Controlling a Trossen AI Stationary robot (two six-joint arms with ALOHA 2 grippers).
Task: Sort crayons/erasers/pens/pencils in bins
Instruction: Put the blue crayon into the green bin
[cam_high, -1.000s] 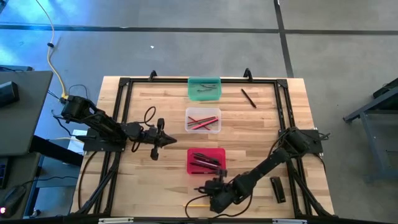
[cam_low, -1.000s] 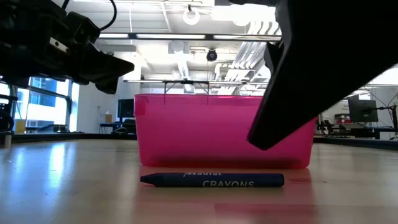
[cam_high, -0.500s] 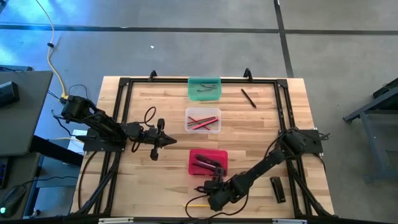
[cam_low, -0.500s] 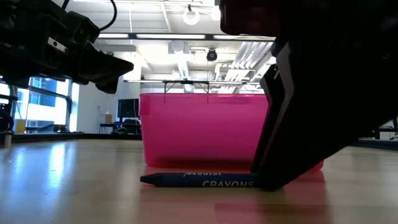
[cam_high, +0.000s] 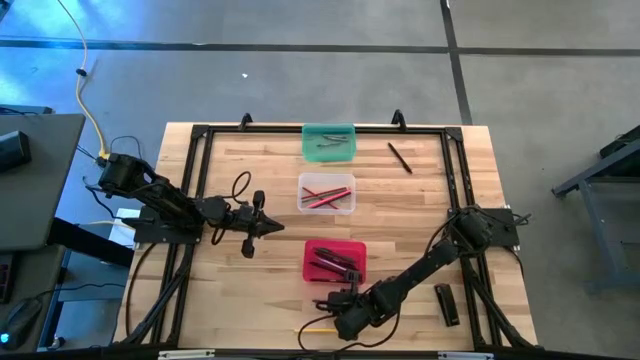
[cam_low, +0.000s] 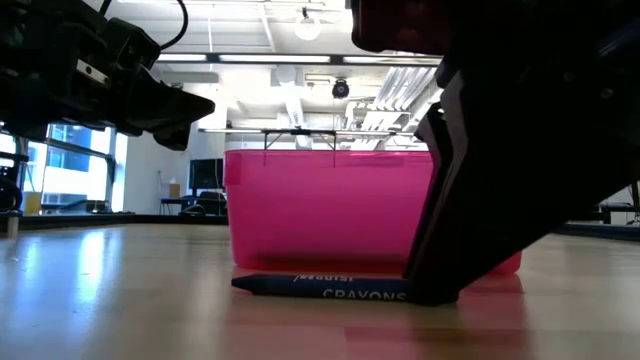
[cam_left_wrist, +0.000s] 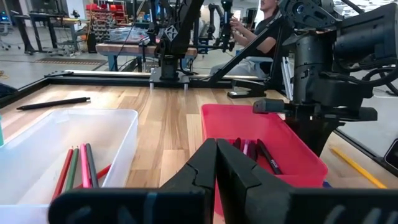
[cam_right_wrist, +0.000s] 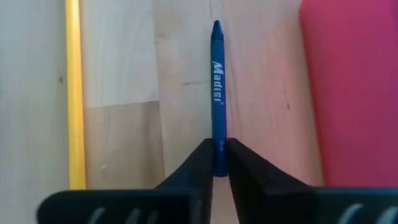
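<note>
A dark blue crayon (cam_right_wrist: 217, 81) lies on the table just in front of the red bin (cam_high: 334, 260), near the table's front edge. My right gripper (cam_right_wrist: 217, 146) is down at the crayon's blunt end and shut on it; in the low view one of its fingers (cam_low: 440, 250) hides that end. The teal bin (cam_high: 329, 142) and the clear bin (cam_high: 327, 192) stand in a row behind the red one, with pencils and pens inside. My left gripper (cam_high: 272, 226) hovers shut over the table's left half, holding nothing. My right gripper pinches the crayon's blunt end (cam_right_wrist: 217, 134) between its two fingers. The fingers slant down from the table's right and near side, roughly in line with the crayon. The crayon lies flat on the table, its pointed tip (cam_right_wrist: 216, 26) away from the fingers.
A yellow pencil (cam_right_wrist: 74, 93) lies parallel to the crayon, closer to the front edge. A black pen (cam_high: 400, 157) lies at the far right, a small black block (cam_high: 447, 304) at the near right. A black frame (cam_high: 200, 135) runs around the table top.
My right gripper has come down to the table at the crayon's blunt end. The red bin has slid a little toward the table's right edge.
</note>
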